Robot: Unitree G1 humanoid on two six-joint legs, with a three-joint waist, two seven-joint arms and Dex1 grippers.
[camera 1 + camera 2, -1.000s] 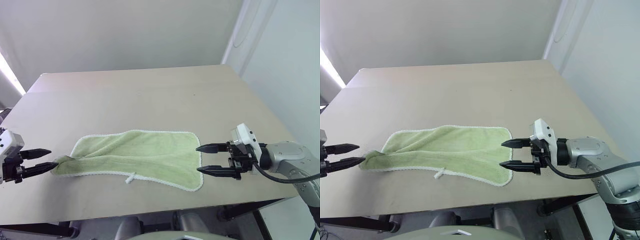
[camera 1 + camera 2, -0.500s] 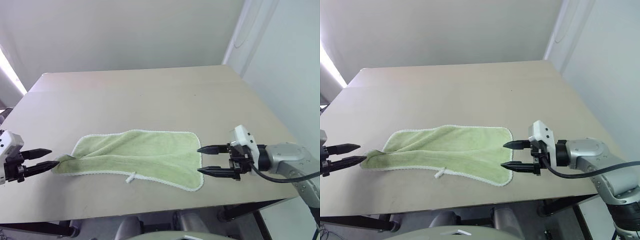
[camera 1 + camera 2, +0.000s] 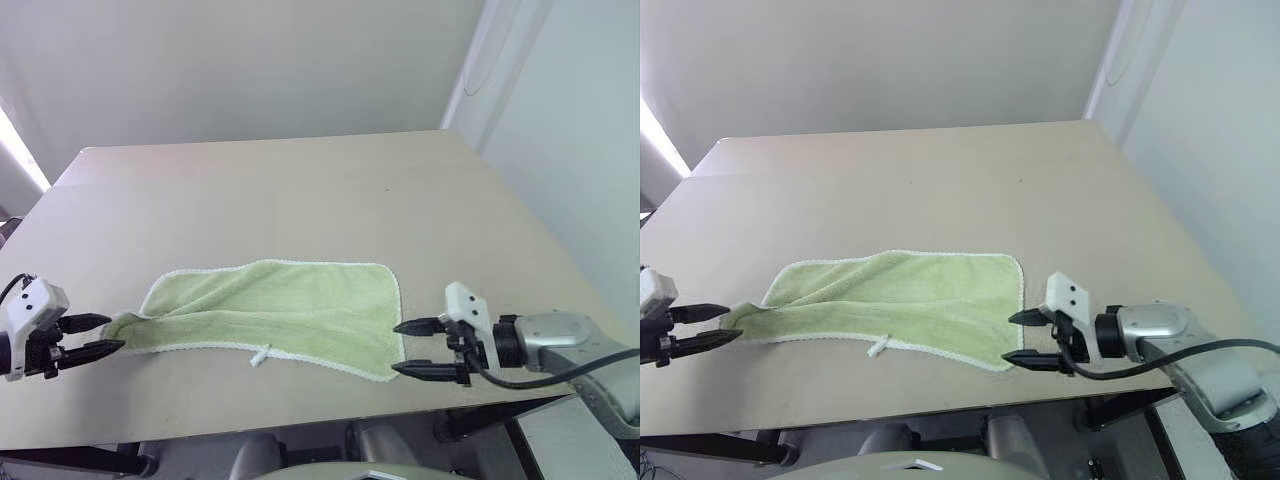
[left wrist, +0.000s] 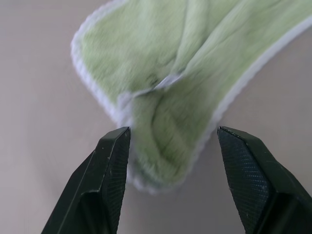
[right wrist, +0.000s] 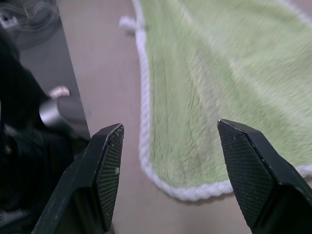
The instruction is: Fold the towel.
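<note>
Lowering both claws toward the table point(image 3: 300, 190) over the last second, I now have each one down at a short end of the towel point(image 3: 275, 310). My right gripper point(image 3: 408, 347) stands spread, its fingers point(image 5: 105, 170) bracketing the near right corner without touching it. My left gripper point(image 3: 102, 334) is likewise spread, straddling the bunched, twisted left tip. Neither claw pinches anything. The towel lies unfolded along the near part of the table, right half flat, left end gathered to a point, white loop tag point(image 3: 261, 355) on the near edge. Judgement: the descent sets up a two-corner grasp; the rumpled left end may yield an uneven fold.
</note>
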